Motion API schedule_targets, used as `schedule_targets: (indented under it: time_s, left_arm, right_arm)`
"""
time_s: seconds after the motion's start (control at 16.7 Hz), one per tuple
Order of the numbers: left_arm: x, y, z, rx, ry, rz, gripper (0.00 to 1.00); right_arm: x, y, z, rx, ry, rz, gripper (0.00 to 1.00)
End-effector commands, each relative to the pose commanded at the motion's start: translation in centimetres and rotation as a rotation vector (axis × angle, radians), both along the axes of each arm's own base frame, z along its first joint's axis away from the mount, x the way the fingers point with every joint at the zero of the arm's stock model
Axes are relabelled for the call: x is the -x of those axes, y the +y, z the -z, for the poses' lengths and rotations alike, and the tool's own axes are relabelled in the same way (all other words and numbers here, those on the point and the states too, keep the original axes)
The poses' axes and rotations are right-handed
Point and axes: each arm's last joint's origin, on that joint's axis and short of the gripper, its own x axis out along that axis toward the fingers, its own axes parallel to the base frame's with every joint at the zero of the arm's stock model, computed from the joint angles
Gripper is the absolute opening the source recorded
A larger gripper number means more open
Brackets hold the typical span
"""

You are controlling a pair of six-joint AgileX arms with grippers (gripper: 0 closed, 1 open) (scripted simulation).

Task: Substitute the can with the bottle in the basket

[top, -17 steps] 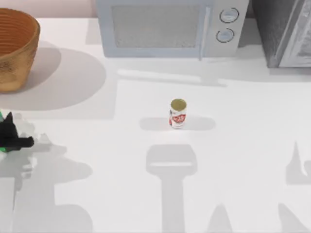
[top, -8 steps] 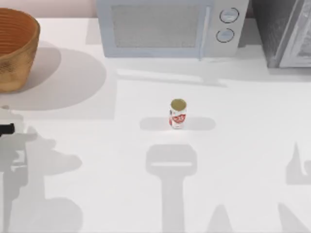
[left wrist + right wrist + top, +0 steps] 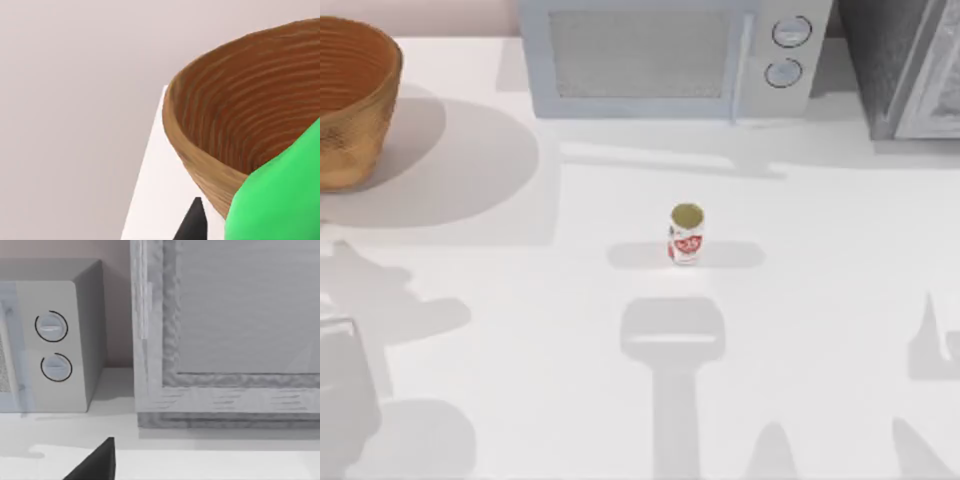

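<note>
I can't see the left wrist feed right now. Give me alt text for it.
The green bottle looms large in the foreground, close to the camera, with the orange-brown woven basket just beyond it, its ribbed inside open to view. A dark fingertip of the left gripper pokes in beside the bottle over the white table, and a plain pale wall lies behind.

Upright near table centre: white, red-labelled can (image 3: 687, 234). At far left: orange-brown ribbed wicker basket (image 3: 355, 100), (image 3: 220, 125). Close beside its rim: green bottle (image 3: 280, 200).
</note>
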Motion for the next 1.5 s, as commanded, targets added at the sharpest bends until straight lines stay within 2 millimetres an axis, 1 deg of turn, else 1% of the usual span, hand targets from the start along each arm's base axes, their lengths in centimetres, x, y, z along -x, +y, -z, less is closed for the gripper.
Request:
schedule_targets:
  time_s: [0.12,0.24,0.36,0.54,0.66,0.72,0.84,1.08,1.2,1.5]
  left_arm:
    - [-1.4,0.6,-3.1,-0.003,-0.023,0.014,0.00]
    - [-3.1,0.3,-6.0,0.024,-0.027,0.043,0.00]
    - [-5.0,-0.6,-8.5,0.072,-0.015,0.079,0.00]
    - [-7.2,-2.6,-11.9,0.147,0.009,0.129,0.00]
    - [-8.1,-3.8,-13.4,0.184,0.022,0.153,0.00]
    - [-8.4,-4.3,-13.9,0.196,0.027,0.161,0.00]
    - [-8.6,-4.6,-14.3,0.207,0.032,0.166,0.00]
    - [-8.5,-4.5,-14.3,0.204,0.028,0.164,0.00]
    - [-8.9,-4.4,-14.1,0.202,0.024,0.160,0.00]
    - [-12.4,-4.5,-10.8,0.206,0.031,0.165,0.00]
  right_arm:
    - [0.0,0.0,0.0,0.000,0.000,0.000,1.00]
    - [0.0,0.0,0.0,0.000,0.000,0.000,1.00]
    - [0.0,0.0,0.0,0.000,0.000,0.000,1.00]
    - [0.0,0.0,0.0,0.000,0.000,0.000,1.00]
    - [0.0,0.0,0.0,0.000,0.000,0.000,1.00]
    - [0.0,0.0,0.0,0.000,0.000,0.000,1.00]
    - [0.0,0.0,0.0,0.000,0.000,0.000,1.00]
    - [0.0,0.0,0.0,0.000,0.000,0.000,1.00]
    - [0.0,0.0,0.0,0.000,0.000,0.000,1.00]
    - [0.0,0.0,0.0,0.000,0.000,0.000,1.00]
